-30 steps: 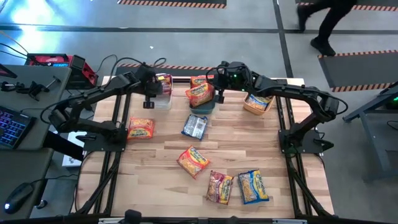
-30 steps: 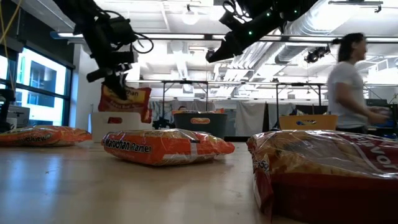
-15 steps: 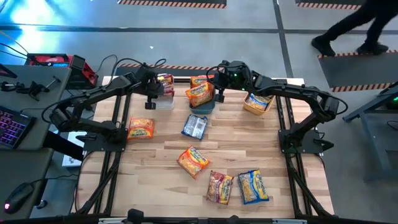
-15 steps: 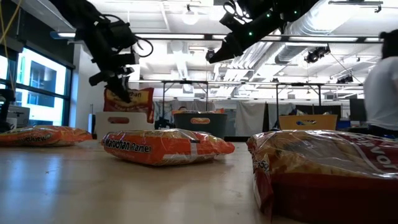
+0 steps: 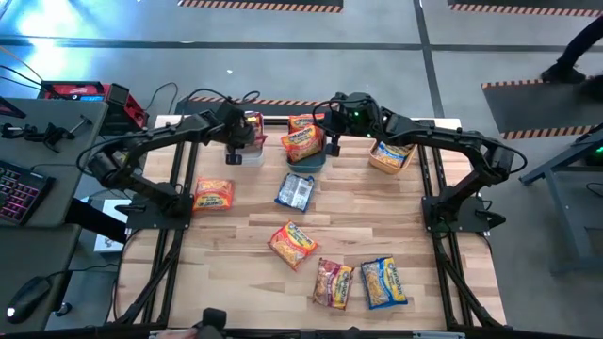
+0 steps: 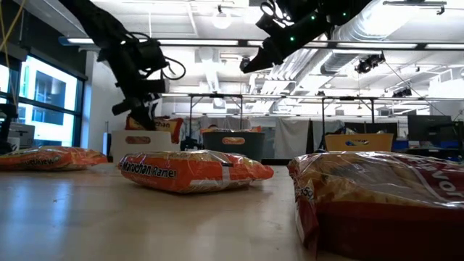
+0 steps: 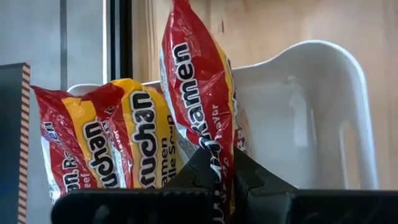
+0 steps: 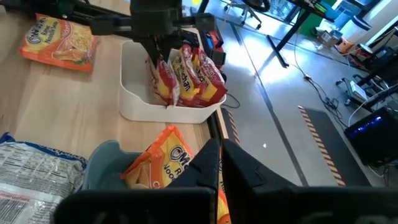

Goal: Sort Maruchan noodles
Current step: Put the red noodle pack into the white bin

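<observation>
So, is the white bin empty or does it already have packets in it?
Not empty. The white bin holds red packets standing on edge, and the left tool is shut on another red packet inside it.

Counter (image 5: pixel 377 212) centre open between scattered packets (image 5: pixel 292 243); white bin (image 8: pixel 146 102) half free beside upright packets.

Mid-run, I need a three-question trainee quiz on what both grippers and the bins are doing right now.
1. True or false: the left gripper holds a red ramen packet over the white bin.
2. What colour packet does the right gripper grip? A orange, B blue, C none.
3. Fill in: the right gripper hangs above the ____ bin.

Key: 1 true; 2 C; 3 teal.
</observation>
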You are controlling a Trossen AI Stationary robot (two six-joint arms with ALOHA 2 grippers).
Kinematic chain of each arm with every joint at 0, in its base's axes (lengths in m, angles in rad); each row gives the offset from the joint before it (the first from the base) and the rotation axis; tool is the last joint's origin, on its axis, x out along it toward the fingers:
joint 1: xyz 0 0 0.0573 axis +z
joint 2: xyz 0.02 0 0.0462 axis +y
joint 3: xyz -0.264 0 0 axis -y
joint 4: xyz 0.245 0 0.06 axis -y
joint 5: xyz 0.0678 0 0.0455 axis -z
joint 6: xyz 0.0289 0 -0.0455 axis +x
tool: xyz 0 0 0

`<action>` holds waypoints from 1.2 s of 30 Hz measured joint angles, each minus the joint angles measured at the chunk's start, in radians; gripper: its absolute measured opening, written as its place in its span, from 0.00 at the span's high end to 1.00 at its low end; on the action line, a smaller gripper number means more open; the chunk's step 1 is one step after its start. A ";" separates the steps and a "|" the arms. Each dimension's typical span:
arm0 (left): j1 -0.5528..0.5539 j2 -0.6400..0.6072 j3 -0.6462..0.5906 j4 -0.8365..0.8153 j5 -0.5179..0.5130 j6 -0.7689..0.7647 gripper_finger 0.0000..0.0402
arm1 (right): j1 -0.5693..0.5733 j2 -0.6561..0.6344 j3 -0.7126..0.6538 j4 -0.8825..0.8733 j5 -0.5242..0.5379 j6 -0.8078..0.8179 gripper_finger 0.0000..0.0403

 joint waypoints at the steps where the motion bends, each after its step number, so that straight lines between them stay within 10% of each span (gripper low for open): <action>1: 0.000 0.002 0.000 0.005 -0.001 0.000 1.00 | 0.000 0.000 0.000 -0.003 0.000 0.000 1.00; 23: -0.092 0.002 0.000 0.001 -0.279 -0.062 0.69 | 0.000 0.000 0.000 -0.040 0.000 0.003 1.00; 36: -0.140 -0.128 0.003 -0.027 -0.418 -0.175 0.67 | 0.000 0.000 0.000 -0.047 0.000 0.003 1.00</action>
